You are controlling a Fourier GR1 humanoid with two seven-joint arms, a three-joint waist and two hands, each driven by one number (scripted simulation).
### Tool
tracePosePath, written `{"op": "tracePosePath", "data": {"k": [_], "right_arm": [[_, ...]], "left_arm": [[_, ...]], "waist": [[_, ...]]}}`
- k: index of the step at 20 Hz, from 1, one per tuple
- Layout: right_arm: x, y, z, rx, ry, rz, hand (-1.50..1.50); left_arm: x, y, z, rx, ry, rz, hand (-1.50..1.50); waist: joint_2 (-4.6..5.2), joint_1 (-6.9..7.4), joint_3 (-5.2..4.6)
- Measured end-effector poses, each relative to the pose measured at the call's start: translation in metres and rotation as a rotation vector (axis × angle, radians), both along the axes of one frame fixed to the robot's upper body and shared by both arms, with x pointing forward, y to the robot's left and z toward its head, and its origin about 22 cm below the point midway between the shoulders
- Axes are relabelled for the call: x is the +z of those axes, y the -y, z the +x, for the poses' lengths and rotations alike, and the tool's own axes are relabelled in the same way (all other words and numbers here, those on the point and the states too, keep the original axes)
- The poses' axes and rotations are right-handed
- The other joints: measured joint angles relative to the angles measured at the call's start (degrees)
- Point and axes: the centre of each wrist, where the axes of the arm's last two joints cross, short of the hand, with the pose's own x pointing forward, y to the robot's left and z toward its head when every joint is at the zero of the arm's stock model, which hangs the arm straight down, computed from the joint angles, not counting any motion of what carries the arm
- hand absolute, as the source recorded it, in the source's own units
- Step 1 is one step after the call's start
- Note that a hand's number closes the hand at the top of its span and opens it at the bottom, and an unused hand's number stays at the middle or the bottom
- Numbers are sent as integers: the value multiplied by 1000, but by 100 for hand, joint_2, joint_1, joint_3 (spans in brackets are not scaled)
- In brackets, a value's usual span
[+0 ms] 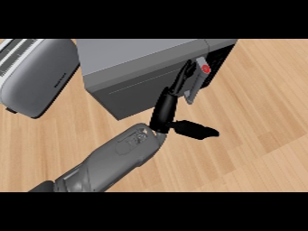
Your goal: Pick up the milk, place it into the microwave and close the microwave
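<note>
Left hand (164, 113), fingers straight and thumb splayed, rests against the milk (198, 84) at the microwave (136, 63) mouth's edge, at 1 o'clock. Bench (269, 113) stretches wide toward 3 o'clock; toaster (30, 72) sits at 10.
</note>
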Motion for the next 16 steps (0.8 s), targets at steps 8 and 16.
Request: {"op": "tracePosePath", "data": {"k": [8,16], "right_arm": [[8,3,6,15,-1,-3,-150],[16,7,10,26,1,-4,-150]], "left_arm": [[-3,1,0,4,18,-12,-150],[-5,2,1,2,28,-24,-150]], "waist": [[14,-45,5],[23,-90,12]]}}
